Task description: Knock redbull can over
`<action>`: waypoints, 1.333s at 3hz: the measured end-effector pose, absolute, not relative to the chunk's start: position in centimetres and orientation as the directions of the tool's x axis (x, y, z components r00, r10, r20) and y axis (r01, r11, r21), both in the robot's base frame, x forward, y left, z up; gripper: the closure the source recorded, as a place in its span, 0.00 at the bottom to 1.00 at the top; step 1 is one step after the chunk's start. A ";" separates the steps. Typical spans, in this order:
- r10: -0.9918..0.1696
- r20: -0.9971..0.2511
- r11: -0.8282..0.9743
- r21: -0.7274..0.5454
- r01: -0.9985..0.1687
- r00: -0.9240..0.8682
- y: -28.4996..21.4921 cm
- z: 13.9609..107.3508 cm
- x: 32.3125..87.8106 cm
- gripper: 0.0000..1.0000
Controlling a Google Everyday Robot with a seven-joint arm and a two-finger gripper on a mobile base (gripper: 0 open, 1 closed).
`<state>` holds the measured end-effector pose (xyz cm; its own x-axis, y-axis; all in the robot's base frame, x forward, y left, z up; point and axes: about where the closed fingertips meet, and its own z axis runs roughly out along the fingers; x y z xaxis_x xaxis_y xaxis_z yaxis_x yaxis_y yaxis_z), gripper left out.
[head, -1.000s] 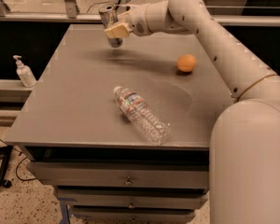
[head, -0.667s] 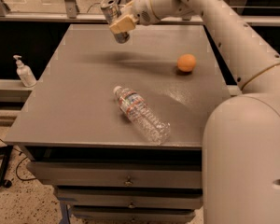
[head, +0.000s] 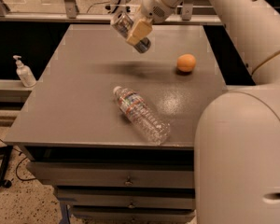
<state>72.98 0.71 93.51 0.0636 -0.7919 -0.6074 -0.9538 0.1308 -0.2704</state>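
Grey cabinet top, drawers below. Near the front edge a clear water bottle lay on its side. An orange sat by the right edge. Toward the far edge the gripper hung above the surface, clamped on the tilted redbull can, with its shadow beneath. Over the last second it had risen and drifted right. The can was airborne, so probably not yet knocked over.
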 end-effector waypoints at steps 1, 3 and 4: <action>-0.878 -0.472 0.051 -0.259 -0.965 0.080 -0.3 92.2 70.7 1.00; -0.956 -0.286 0.010 -0.267 -0.964 0.069 -1.9 89.7 69.6 1.00; -0.963 -0.267 0.030 -0.279 -0.960 0.047 -2.3 89.0 70.1 1.00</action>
